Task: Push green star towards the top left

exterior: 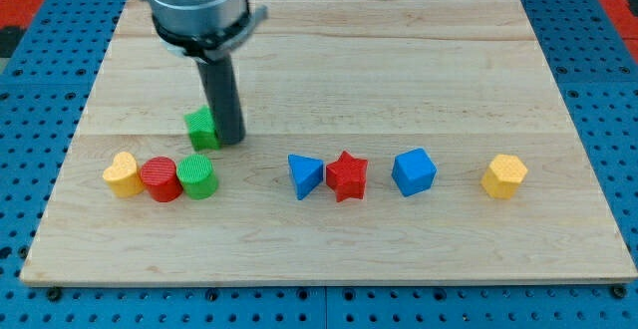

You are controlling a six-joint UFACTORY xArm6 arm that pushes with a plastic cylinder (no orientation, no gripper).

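The green star [200, 127] sits on the wooden board [399, 60] at the view's left, partly hidden by the rod. My tip [229, 142] rests on the board right against the star's right side, a little toward the view's bottom. The rod rises from there to the arm's grey body at the view's top left.
A row lies toward the view's bottom: yellow heart [122, 174], red cylinder [159, 179], green cylinder [197, 176] just below the star, then blue triangle [305, 175], red star [347, 175], blue cube [413, 171], yellow hexagon block [503, 175].
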